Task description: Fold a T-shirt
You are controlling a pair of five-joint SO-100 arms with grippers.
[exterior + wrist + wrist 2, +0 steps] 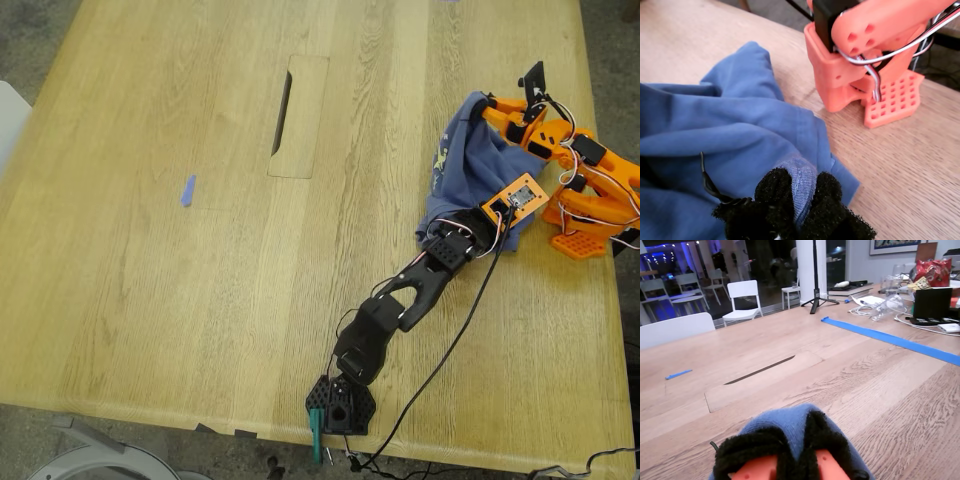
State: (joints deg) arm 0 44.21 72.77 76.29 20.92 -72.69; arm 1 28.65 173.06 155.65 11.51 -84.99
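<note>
T-shirt (478,165): soft, light, floppy cotton, bunched in a crumpled heap near the exterior view's right edge of the desk (200,300), not spread flat. Likely to sag and drag between grasp points; no stiffness, so corners or hems make the best holds, shoulders or bottom hem for a clean lift. My first gripper (799,192), black foam pads, closed on a rolled hem edge of the shirt, fabric pinched between the pads and spilling away over the desk beside the orange arm base (860,75). In the exterior view, black arm reaching up from the near desk edge to the lower end of the heap (495,225). My second gripper (805,440) closed on a fold of blue cloth, fabric bulging up between the pads; orange arm holding the upper end of the heap, raised a little off the desk. Shirt strung between both grippers, chest print partly visible on the side facing the exterior view's left. Small blue tape scrap (187,190) well apart.
</note>
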